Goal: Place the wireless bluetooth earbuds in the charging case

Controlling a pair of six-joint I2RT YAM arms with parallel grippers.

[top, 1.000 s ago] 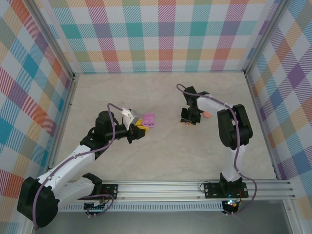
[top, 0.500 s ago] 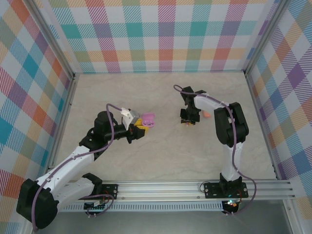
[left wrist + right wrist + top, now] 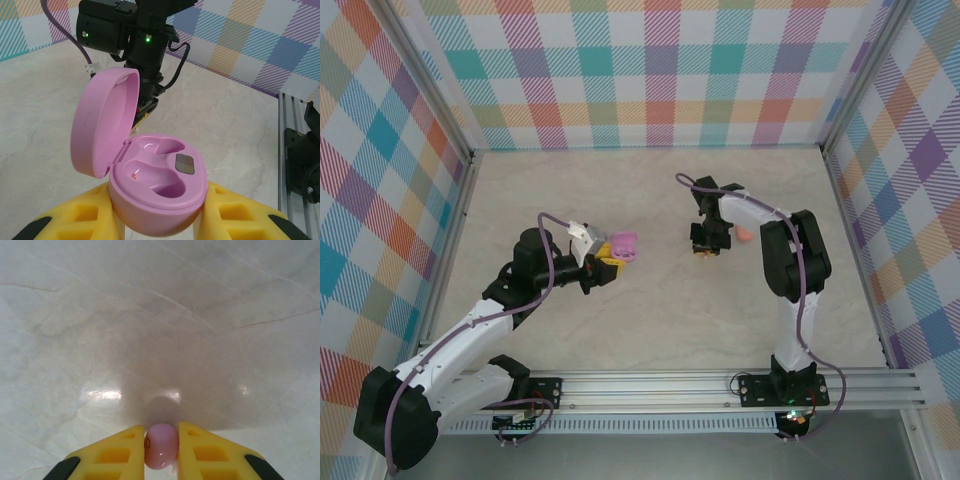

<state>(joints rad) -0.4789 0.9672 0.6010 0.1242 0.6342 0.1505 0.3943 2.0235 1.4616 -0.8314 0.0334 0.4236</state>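
**Left side.** Left end effector [image 3: 159,222] is gripping the case [image 3: 157,195] from both sides, its yellow fingers [image 3: 75,220] pressing against the lower half. The case is sitting upright and open. Its lid [image 3: 102,122] is standing up on the hinge at the left. Both wells [image 3: 167,146] are showing bare, with a small dark patch [image 3: 185,164] lying between them and a tiny orange glint [image 3: 133,176] showing in the nearer one. From above, the case is sitting left of centre over the counter [image 3: 650,320]. It is held well clear of the surface.

**Right side.** Right end effector [image 3: 161,442] is gripping one lilac earbud [image 3: 161,446], with a yellow finger [image 3: 120,450] touching it on either side. The earbud is sitting right at the fingertips and casting a soft shadow on the counter just beyond. Whether it is resting on the counter or hanging just above it cannot be told. From above, this end effector is pointing down right of centre, well apart from the case.

**Other.** A small orange bit [image 3: 745,235] is lying on the counter just beside the right arm [image 3: 790,250]. It is too small to tell whether it is an earbud or a case. In the left wrist view the right arm's dark wrist is showing beyond the lid, with two green lights glowing on it.
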